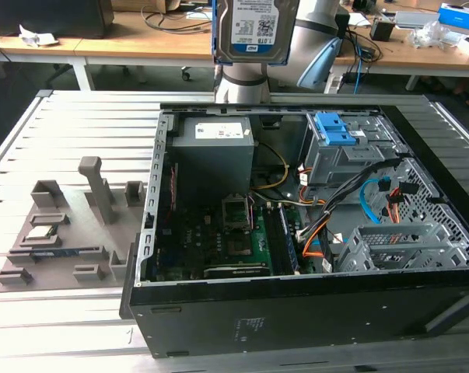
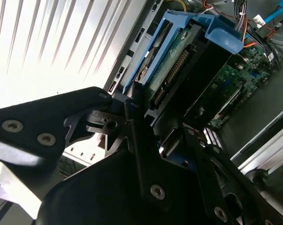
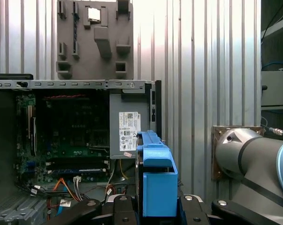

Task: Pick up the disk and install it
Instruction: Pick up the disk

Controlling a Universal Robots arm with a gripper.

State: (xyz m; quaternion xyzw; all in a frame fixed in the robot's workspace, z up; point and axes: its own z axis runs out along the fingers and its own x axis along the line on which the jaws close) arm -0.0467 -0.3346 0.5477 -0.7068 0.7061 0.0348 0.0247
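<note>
Holding disk (image 1: 256, 29) aloft, tool (image 3: 153, 212) apparently clamped — open computer case (image 1: 296, 311) below

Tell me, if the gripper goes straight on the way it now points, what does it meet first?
Probably the grey power-supply box, reached first by the disk that the gripper holds; depth is unclear.

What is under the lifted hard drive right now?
Below the silver hard drive in its blue plastic carrier, the first wrist view shows the open metal computer case: grey power-supply box, green motherboard. The carrier hides what lies straight beneath it.
</note>
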